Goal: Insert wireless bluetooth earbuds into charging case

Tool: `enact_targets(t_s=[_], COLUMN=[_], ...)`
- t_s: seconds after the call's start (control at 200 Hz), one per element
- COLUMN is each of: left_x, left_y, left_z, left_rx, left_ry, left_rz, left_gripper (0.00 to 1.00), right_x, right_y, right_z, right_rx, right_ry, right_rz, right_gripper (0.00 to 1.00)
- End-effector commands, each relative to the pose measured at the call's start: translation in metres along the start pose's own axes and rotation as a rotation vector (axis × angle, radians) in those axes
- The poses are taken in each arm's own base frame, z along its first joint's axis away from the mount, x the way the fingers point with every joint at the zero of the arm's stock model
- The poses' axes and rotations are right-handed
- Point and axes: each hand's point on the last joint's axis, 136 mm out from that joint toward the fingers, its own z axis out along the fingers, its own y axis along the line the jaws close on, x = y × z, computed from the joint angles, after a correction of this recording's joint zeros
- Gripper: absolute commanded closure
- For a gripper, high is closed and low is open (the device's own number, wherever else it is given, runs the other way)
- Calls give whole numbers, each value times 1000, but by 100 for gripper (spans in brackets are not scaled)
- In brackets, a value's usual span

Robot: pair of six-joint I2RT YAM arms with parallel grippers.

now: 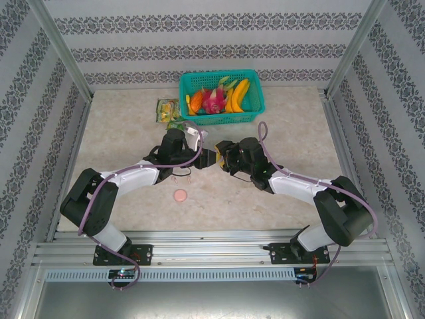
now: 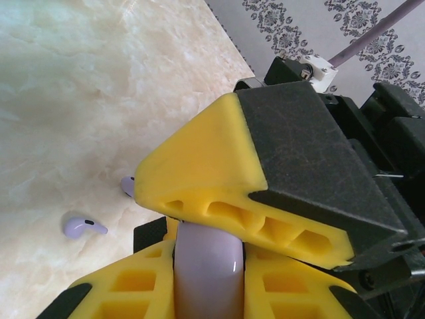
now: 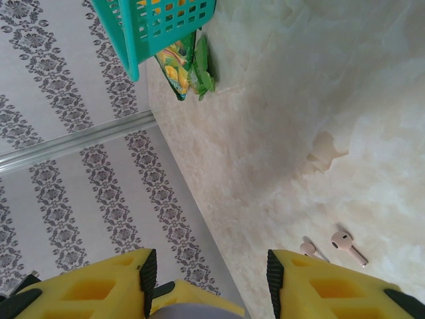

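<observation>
Earbuds of two colours lie loose on the pale marbled table (image 1: 299, 133), none yet in a case. From the left wrist camera we see one lilac earbud (image 2: 81, 226) flat on its side, its long axis running across the picture, bulb to the left and short stem pointing right. A second lilac earbud (image 2: 127, 186) peeps out near it, half hidden behind a yellow finger. From the right wrist camera we see two pink earbuds (image 3: 344, 242) close together, lying flat and roughly parallel, stems slanting toward that picture's lower right. We judge they wait there because a case must be readied first. The lilac case (image 2: 206, 262), round and glossy, is held clear of the table, edge toward the camera, pinched firmly between the yellow pads of the left gripper (image 2: 206, 292). The right gripper (image 3: 210, 272) meets it nose to nose at mid-table. One of its fingers rests on the case's upper rim and its jaws stand apart, but we cannot tell whether they grip the case. Two arms on one case suggests to us a hand-over or an attempt to open the lid. A pink case (image 1: 180, 195) sits flat near the left arm. Well beyond, by the back wall, are a teal basket (image 1: 226, 119) and snack packets (image 1: 167, 109).
</observation>
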Motion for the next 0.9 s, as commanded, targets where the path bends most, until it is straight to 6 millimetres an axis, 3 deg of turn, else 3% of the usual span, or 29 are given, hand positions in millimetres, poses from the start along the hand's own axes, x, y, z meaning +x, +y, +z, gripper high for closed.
enact_targets(t_s=[0.0,0.125,0.415,0.789,0.849,0.899], left_x=[-19,-22,-28,-31,-30,-30], left_y=[-25,-25,-27,-30,-29,-28], left_z=[-11,-14,-19,-20,-20,-20], left_rx=[63,63,89,104,102,99], left_ry=[-65,-75,-102,-110,-109,-106], left_rz=[52,50,36,34,31,30], left_gripper=[73,69,71,86,89,91], right_x=[-13,-13,-15,-16,-17,-21], right_y=[-13,-14,-17,-17,-16,-12], right_z=[1,0,0,2,2,0], right_rx=[30,30,39,41,36,22], right_ry=[-42,-43,-46,-45,-45,-46], right_rz=[18,18,21,21,22,16], right_gripper=[61,61,61,61,57,47])
